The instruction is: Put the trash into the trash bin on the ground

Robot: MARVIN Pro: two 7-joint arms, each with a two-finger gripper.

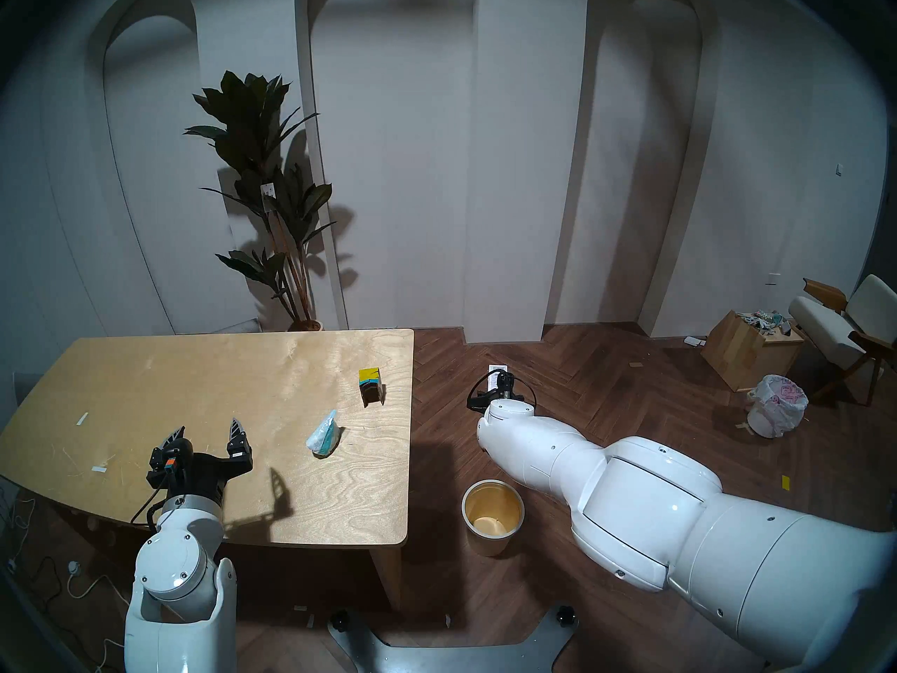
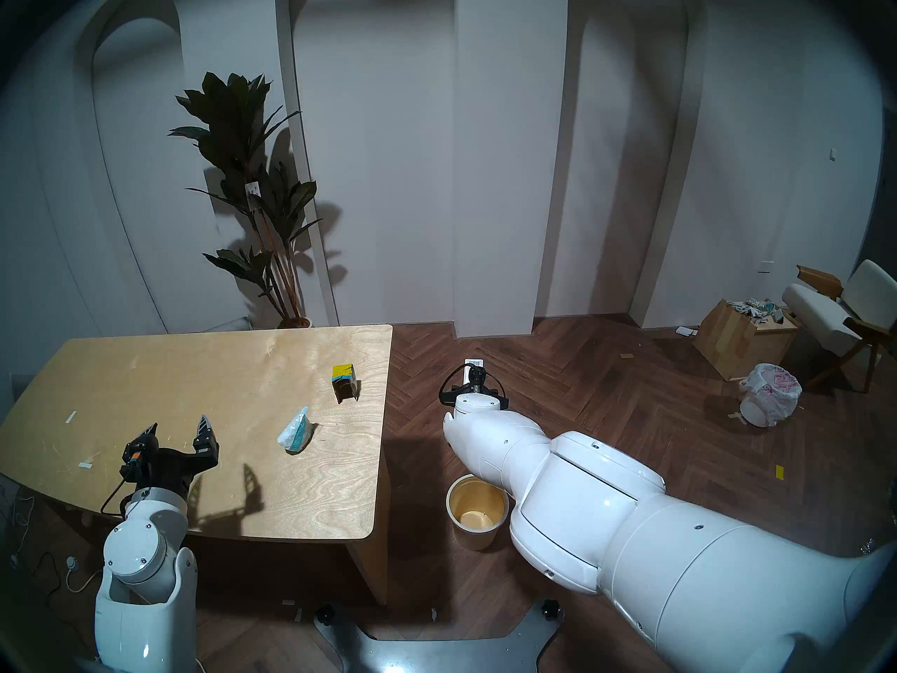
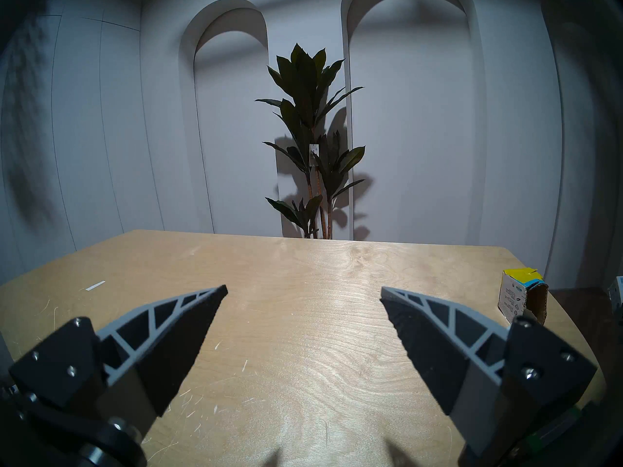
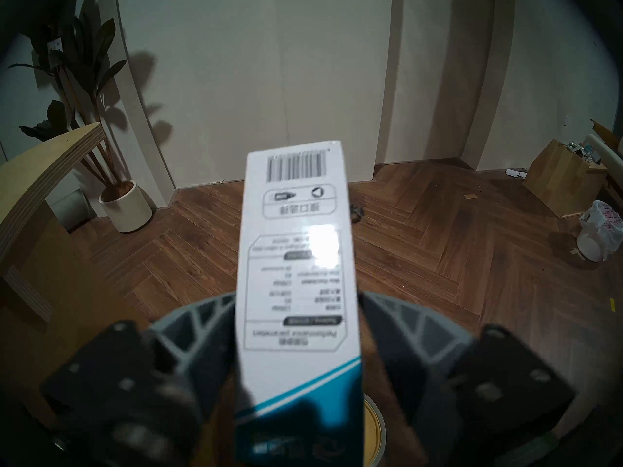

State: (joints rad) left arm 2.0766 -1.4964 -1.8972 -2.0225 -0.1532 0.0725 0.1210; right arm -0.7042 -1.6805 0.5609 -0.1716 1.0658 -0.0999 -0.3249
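Right hand (image 4: 296,321): fingers flank the carton (image 4: 296,254); grip unclear.
Carton: long axis points ahead.
Bin (image 1: 492,516): on the floor, below, nearer the robot.
Left hand (image 1: 207,434): wide open, empty.

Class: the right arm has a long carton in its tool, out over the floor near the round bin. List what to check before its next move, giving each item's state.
1. Carton sits between the right tool's fingers: ok. Grip firm: cannot tell.
2. Carton centred over the cream bin: cannot tell; only its near end shows above the rim.
3. Bin upright, mouth unobstructed: ok.
4. Left tool open, away from the bin: ok.
5. Pouch and black-and-yellow box binned: not ok, both on the table.
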